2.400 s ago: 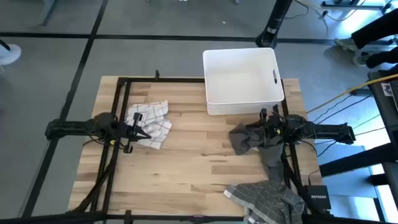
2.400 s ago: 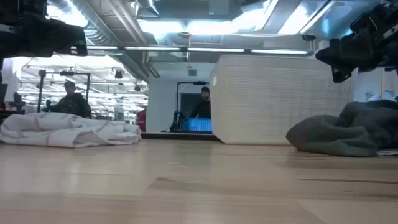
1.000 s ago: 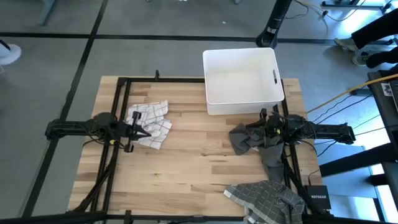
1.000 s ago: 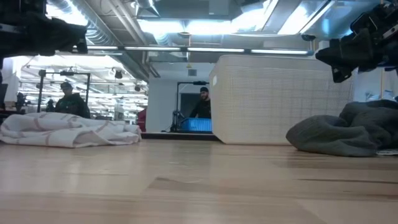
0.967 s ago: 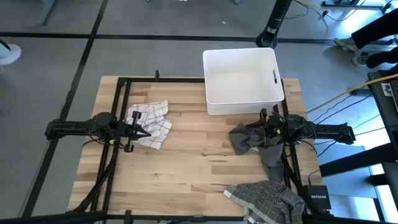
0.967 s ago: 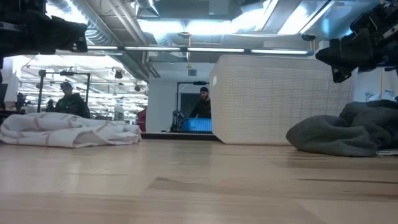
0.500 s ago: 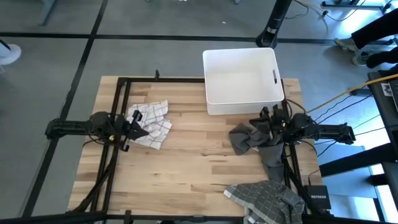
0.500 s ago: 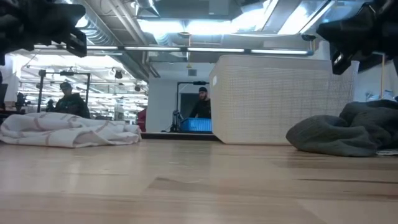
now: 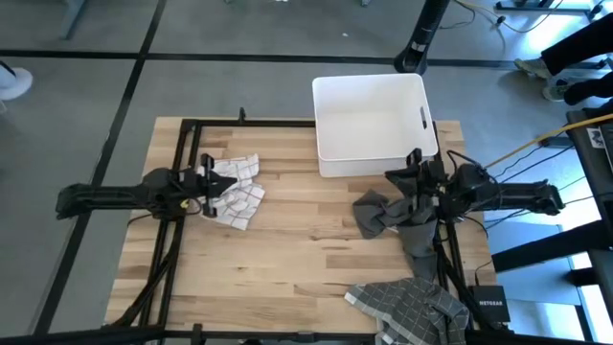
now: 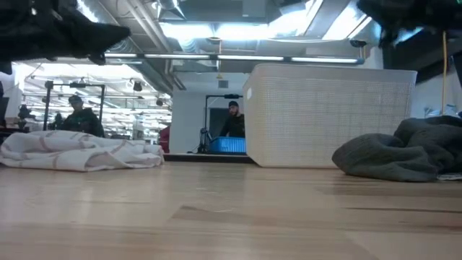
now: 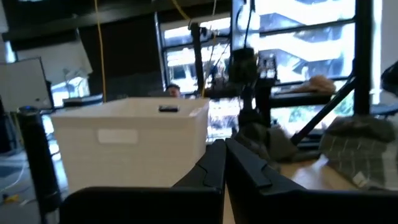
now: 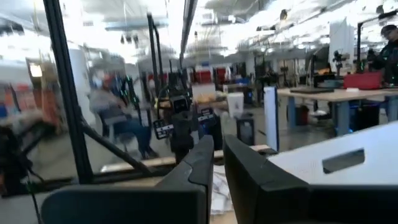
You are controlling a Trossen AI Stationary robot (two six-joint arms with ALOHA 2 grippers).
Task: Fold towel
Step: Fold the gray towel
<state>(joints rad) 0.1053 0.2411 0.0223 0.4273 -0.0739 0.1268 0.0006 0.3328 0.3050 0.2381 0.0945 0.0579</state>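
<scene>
A white towel with a dark check (image 9: pixel 236 190) lies crumpled on the table's left half; it shows as a low heap (image 10: pixel 79 153) in the low view. A dark grey towel (image 9: pixel 385 215) lies bunched on the right half (image 10: pixel 397 153). My left gripper (image 9: pixel 213 192) hovers over the white towel's left edge, fingers shut (image 11: pixel 225 163). My right gripper (image 9: pixel 410 184) hovers above the grey towel's far part, fingers slightly open. Neither touches cloth. In the low view both arms show only as dark shapes at the upper edge.
A white plastic bin (image 9: pixel 374 123) stands at the table's far edge, just beyond my right gripper. A grey checked towel (image 9: pixel 412 305) lies at the near right corner. Bare wood (image 9: pixel 297 230) stretches between the two arms. People are in the room behind the table.
Both arms have risen from their low resting pose. My left gripper has lifted above the white towel and my right gripper has lifted and moved slightly toward the bin; in the low view both climb toward the upper edge. The towels have kept still.
</scene>
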